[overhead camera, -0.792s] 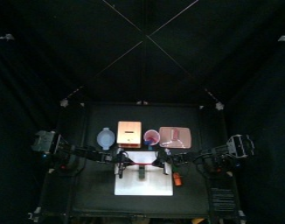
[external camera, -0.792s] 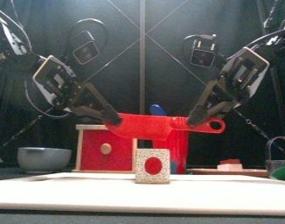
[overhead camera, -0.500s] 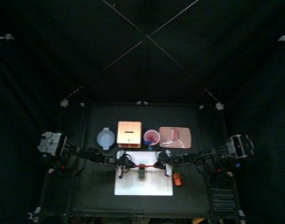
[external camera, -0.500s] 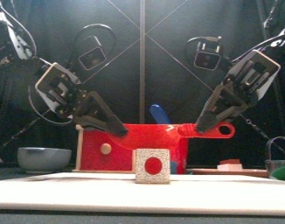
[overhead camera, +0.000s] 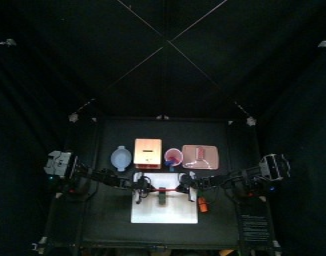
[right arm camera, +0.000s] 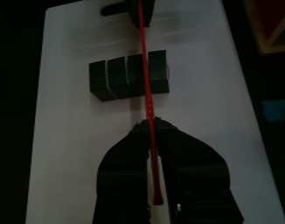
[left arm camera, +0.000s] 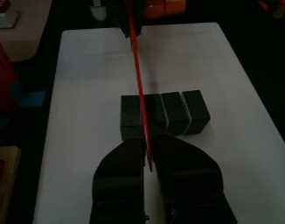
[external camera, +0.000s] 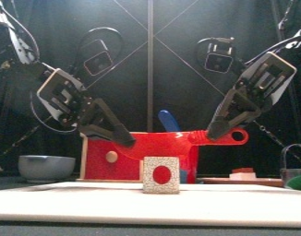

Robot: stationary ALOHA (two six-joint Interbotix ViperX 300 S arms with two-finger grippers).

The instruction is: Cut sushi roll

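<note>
A dark sushi roll (external camera: pixel 161 174) with a red centre lies on the white cutting board (external camera: pixel 66 198). Both grippers are shut on one red knife (external camera: pixel 184 146), one at each end, and hold it level just above the roll. My left gripper (external camera: pixel 120 138) grips its left end, my right gripper (external camera: pixel 216 132) the handle end. In the left wrist view the thin red blade (left arm camera: pixel 138 79) crosses the roll (left arm camera: pixel 174 114) near one end, ahead of my gripper (left arm camera: pixel 149 150). The right wrist view shows the blade (right arm camera: pixel 144 61), the roll (right arm camera: pixel 119 75) and my gripper (right arm camera: pixel 152 140).
A grey bowl (external camera: pixel 46 166) stands at the left, a red box (external camera: pixel 103 155) behind the board and a plate (overhead camera: pixel 199 156) at the back right. A small orange item (overhead camera: pixel 202 204) lies by the board's right edge.
Both grippers have kept the red knife just above the roll. The roll has not moved.
</note>
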